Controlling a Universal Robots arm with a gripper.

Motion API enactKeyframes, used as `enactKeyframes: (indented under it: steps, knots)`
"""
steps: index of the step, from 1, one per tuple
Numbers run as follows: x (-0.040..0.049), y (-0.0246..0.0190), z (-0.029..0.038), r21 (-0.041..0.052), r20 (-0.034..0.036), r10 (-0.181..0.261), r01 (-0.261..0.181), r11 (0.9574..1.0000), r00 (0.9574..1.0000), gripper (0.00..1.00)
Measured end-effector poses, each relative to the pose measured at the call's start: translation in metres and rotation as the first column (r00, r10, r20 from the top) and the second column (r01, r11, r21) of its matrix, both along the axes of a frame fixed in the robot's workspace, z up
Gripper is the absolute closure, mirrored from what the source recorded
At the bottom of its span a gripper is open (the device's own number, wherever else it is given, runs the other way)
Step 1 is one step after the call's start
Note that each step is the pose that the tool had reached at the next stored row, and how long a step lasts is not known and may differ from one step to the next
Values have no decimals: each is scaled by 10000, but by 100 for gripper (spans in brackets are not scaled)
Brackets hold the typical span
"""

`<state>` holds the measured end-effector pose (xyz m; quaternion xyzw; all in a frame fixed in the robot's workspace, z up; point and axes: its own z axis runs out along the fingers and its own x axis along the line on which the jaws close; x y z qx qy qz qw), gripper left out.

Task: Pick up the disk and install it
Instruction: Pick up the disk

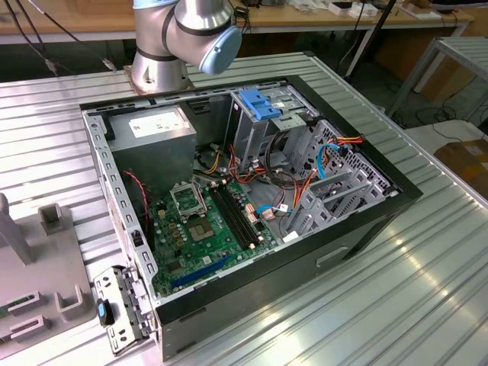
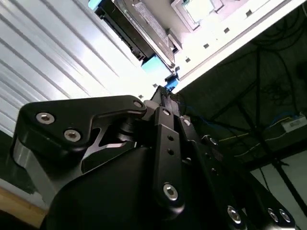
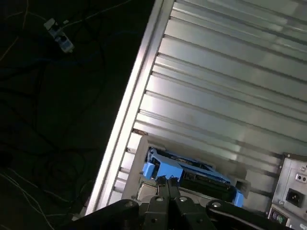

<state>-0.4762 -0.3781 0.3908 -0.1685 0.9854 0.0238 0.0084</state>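
Closest to both wrist cameras, the gripper (image 3: 166,182) showed its black linkage, with its fingers (image 2: 166,115) pressed together and grasping nothing. Just past their tips lay the disk (image 3: 192,172), in a grey holder on the ribbed metal table (image 3: 216,72). Its blue rails faced the fingers, and it appeared not to be touched. It sat near the table's edge, where the metal gave way to dark floor and loose cables. A pale panel with a power socket (image 3: 292,194) stood close by (the back of the case, by my guess).

I judged the step in hand to be the approach before the pick, since nothing had been lifted or installed. The grasp called for the fingers to part wide enough to straddle the disk's body between the rails. They also had to line up squarely with it.

The wrist was held so that the fingers pointed straight down toward the disk.

Farther off, in the exterior view, the open computer case (image 1: 366,221) lay on its side in the middle of the table. Its drive cage (image 1: 263,133) sat under a blue latch plate (image 1: 259,103). Beyond the case, the arm's base (image 1: 164,65) stood near the table's far edge.
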Motion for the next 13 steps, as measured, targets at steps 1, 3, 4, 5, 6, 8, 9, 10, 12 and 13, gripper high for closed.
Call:
enactKeyframes:
  steps: [1, 3, 4, 5, 6, 8, 9, 10, 12, 13]
  knots:
    - [0, 0, -4, -1, -1, 452, -452, 9990, 9990, 89]
    - [0, 0, -9, -2, -1, 930, -930, 9957, 9957, 89]
    - [0, 0, -12, -2, -1, 1164, -1164, 9932, 9932, 89]
    - [0, 0, -16, -3, -1, 1401, -1401, 9901, 9901, 89]
    - [0, 0, -22, -5, -2, 1811, -1811, 9835, 9835, 89]
    - [0, 0, -32, -8, -2, 2496, -2496, 9683, 9683, 89]
    - [0, 0, -34, -9, -3, 2671, -2671, 9637, 9637, 89]
    - [0, 0, -37, -10, -3, 2859, -2859, 9583, 9583, 89]
    - [0, 0, -48, -16, -5, 3637, -3637, 9315, 9315, 89]
    - [0, 0, -51, -18, -6, 3834, -3834, 9236, 9236, 89]
